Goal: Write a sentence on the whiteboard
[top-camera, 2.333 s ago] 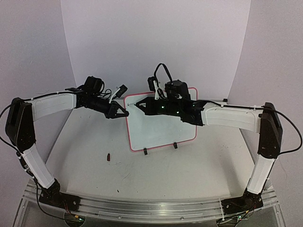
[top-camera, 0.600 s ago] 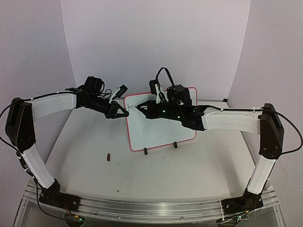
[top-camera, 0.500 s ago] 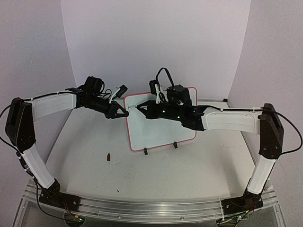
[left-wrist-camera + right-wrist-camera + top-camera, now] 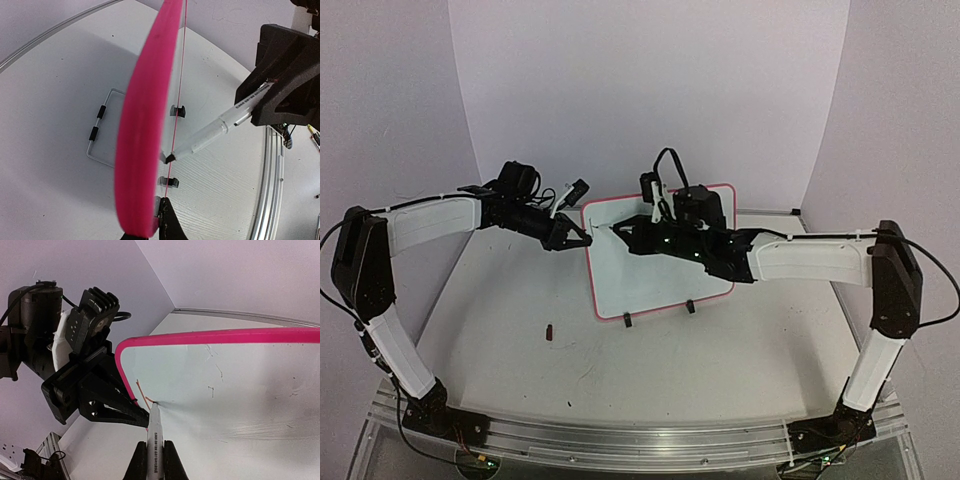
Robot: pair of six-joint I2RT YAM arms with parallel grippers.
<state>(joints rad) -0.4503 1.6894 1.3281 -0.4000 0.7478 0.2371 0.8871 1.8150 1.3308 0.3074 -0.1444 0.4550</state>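
The small white rectangular board with a pink rim (image 4: 665, 280) stands upright on the white worktop (image 4: 650, 360) between two claws. The left claw (image 4: 580, 239) is clamped tight on its left rim. The right claw (image 4: 628, 231), nearly closed, pinches one white marker pen (image 4: 153, 425). The pen's tip touches the board near its upper left corner, beside a few faint thin strokes (image 4: 142, 391).
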